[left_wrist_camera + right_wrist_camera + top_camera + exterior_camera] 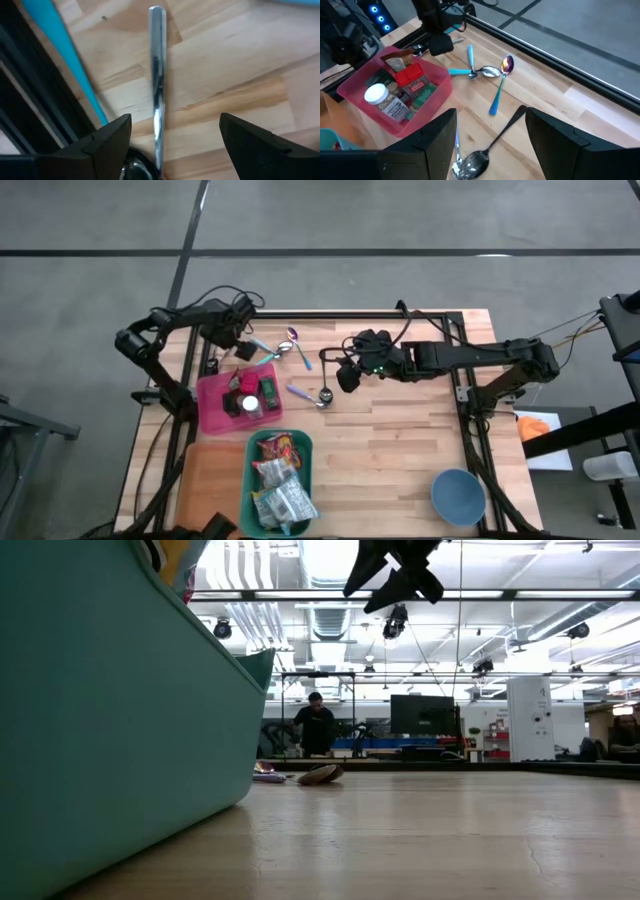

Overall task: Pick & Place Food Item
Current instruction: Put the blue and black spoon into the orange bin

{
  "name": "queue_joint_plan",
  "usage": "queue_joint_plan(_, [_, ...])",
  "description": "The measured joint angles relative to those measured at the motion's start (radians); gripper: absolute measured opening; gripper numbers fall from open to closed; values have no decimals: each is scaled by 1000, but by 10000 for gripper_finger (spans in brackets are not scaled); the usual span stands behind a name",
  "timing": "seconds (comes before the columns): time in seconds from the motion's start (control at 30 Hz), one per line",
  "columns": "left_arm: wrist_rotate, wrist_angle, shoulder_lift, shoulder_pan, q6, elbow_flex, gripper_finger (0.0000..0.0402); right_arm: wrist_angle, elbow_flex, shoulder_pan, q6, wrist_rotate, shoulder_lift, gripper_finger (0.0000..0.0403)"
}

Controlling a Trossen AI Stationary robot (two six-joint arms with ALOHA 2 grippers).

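Food items sit in a pink bin (212,408): a white-lidded jar (376,93), a red box (409,76) and a green can (268,391). Snack packets (278,480) fill a teal bin (305,442). At the far left of the table, just beyond the pink bin, my left gripper (175,125) points down, open. Its fingers stand on either side of a silver spoon's handle (157,75) lying on the table. My right gripper (490,117) hangs open above the table's middle, over a dark-handled spoon (475,160).
Two blue-handled spoons (495,85) lie crossed beyond the pink bin, and another blue handle (65,50) lies beside the silver spoon. An orange bin (210,475) sits left of the teal bin. A blue bowl (458,495) stands at the near right. Black frame rails (340,315) edge the table.
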Motion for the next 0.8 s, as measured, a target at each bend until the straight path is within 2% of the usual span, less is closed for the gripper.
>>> queue_joint_plan(0.47, [39,-11,-1,9,5,11,300,-4,-2,-13,0,0,0,233])
queue_joint_plan(0.67, [133,-58,-2,45,33,46,300,-2,0,-13,0,-1,0,233])
queue_joint_plan(0.8, [145,-56,-1,62,11,58,300,0,0,-13,0,-2,0,233])
